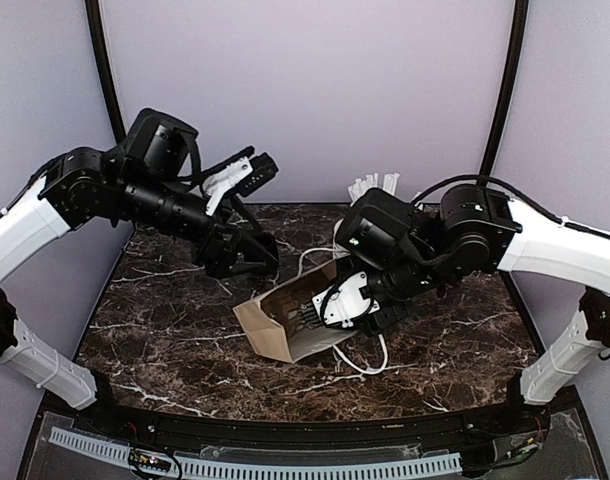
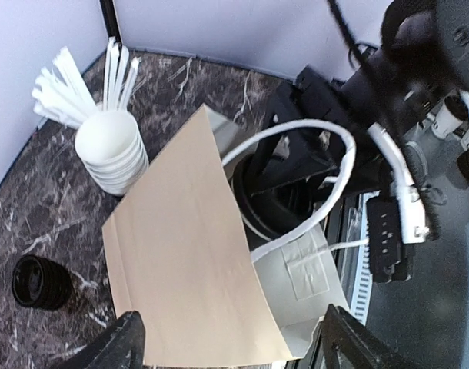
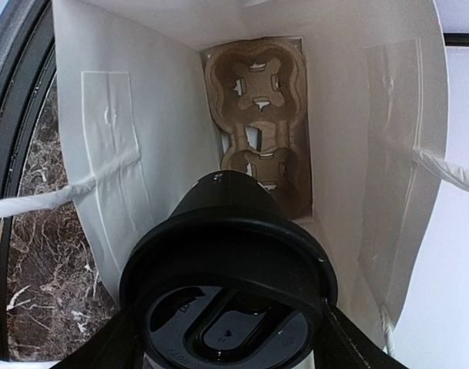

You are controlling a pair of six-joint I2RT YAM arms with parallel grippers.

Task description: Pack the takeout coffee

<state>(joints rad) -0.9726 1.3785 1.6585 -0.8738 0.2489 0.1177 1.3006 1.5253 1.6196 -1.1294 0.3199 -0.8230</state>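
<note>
The takeout coffee point(image 3: 227, 292), a black cup with a black lid, is held in my right gripper point(image 3: 231, 342), whose fingers press both sides of the lid. Cup and gripper reach into the mouth of the paper bag point(image 1: 285, 322), which stands upright on the table. Deep inside the white-lined bag point(image 3: 142, 154) sits a brown cardboard cup carrier point(image 3: 257, 115). In the top view the cup is hidden inside the bag, behind my right gripper point(image 1: 307, 314). My left gripper point(image 2: 234, 350) hangs open over the bag's brown side point(image 2: 188, 254), touching nothing; the top view shows this gripper point(image 1: 253, 248) up and left of the bag.
A white cup of wrapped straws point(image 2: 111, 150) stands behind the bag, also at the back in the top view point(image 1: 370, 188). A black round cup-like object point(image 2: 41, 282) sits on the marble to one side of the bag. The bag's white handle point(image 2: 311, 192) loops out at its mouth.
</note>
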